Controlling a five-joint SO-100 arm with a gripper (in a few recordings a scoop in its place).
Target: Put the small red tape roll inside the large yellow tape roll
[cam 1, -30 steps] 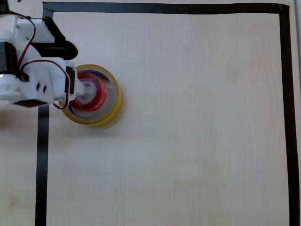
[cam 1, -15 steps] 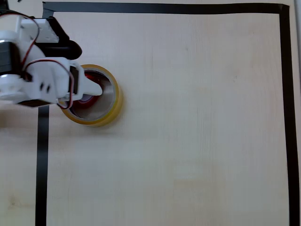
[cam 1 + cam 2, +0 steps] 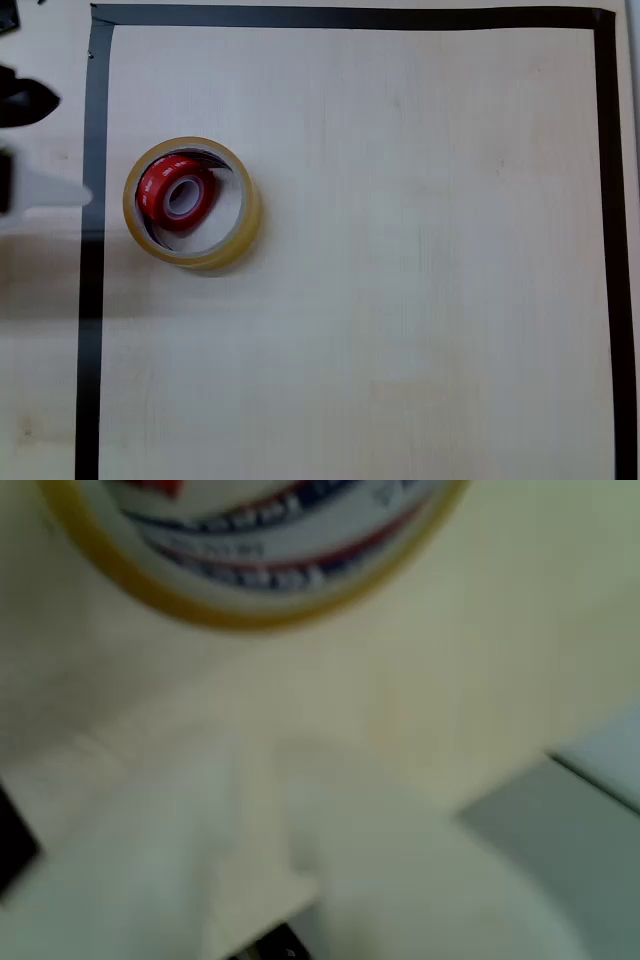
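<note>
In the overhead view the small red tape roll (image 3: 177, 194) lies tilted inside the hole of the large yellow tape roll (image 3: 193, 202), toward its left inner wall. My gripper (image 3: 72, 147) sits at the left edge, apart from both rolls. It is open and empty, with a black finger above and a white finger (image 3: 50, 194) below. The blurred wrist view has the large yellow tape roll (image 3: 250, 610) at the top, its white core printed in blue and red. A white finger blur (image 3: 200, 880) takes up the bottom.
A black tape border (image 3: 92, 300) frames the light wooden table (image 3: 400, 280). The rolls rest just inside its left strip, in the upper left of the framed area.
My gripper has let go of the red roll and pulled back left, off the rolls to the picture's edge. The red roll stays inside the yellow one.
</note>
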